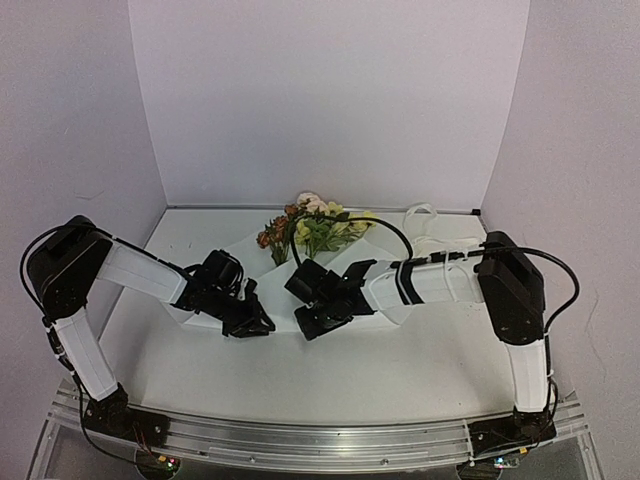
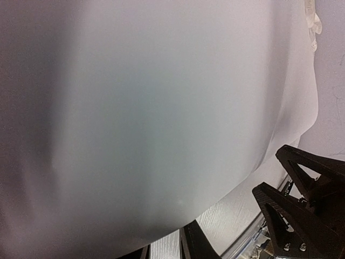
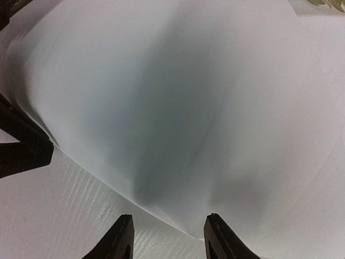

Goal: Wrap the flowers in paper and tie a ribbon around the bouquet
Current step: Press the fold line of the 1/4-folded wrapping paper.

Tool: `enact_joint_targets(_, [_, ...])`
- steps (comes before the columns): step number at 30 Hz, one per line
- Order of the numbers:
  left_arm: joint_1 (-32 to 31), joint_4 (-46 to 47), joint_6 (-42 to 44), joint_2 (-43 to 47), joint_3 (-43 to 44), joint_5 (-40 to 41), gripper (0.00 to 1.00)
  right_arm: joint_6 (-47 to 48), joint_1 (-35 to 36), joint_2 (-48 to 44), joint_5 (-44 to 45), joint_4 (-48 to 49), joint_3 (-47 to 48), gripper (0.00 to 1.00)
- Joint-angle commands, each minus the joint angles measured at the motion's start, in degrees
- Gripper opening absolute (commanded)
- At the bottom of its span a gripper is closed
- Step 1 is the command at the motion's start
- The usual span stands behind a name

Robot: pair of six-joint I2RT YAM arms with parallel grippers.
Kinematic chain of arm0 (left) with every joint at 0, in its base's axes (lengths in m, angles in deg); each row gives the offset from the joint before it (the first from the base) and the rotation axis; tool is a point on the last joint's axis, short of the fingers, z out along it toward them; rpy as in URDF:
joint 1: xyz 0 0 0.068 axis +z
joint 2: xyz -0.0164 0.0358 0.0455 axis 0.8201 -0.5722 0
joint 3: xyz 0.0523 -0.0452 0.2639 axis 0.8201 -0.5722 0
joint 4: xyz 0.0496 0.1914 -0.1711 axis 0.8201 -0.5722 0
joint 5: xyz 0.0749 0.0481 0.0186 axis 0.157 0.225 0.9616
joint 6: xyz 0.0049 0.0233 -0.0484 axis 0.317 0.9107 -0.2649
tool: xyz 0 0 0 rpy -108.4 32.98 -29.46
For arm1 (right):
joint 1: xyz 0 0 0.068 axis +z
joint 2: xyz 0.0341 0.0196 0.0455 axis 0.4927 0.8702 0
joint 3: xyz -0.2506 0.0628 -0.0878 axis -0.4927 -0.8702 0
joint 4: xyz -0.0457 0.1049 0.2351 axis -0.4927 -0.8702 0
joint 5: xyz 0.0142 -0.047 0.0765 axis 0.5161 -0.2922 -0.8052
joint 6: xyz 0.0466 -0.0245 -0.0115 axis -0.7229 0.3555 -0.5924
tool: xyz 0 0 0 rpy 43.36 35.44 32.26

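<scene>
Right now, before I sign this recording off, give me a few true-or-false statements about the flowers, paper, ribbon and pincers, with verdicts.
1. The flowers lie farther back than the left pincer, toward the back wall. True.
2. The ribbon is tied round the stems. False: it lies loose on the table, right of the flowers.
3. The right pincer has its fingers standing apart. True.
4. The left pincer is parked far from the paper. False: it is at the paper's near edge, beside the right pincer.
</scene>
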Motion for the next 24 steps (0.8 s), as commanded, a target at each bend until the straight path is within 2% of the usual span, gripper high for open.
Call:
enact_joint_targets(1, [0.80, 1.11, 0.23, 1.05, -0.19, -1.25, 0.20, 1.70, 0.31, 2.07, 4.16, -2.55, 3.78, 0.46])
enact_joint_targets(11, [1.88, 1.30, 0.82, 2.53, 0.75, -3.47, 0.20, 3.07, 0.26, 5.60, 5.44, -4.53, 7.15, 0.47])
enact_joint_targets(18, [2.74, 3.78, -0.27, 2.65, 0.00, -4.77, 0.20, 3.11, 0.24, 4.19, 5.78, -5.62, 8.39, 0.49])
enact_joint_targets(24, [4.35, 2.52, -0.59, 0.58, -0.02, -2.74, 0.20, 2.34, 0.31, 0.25, 5.19, -5.86, 6.79, 0.59])
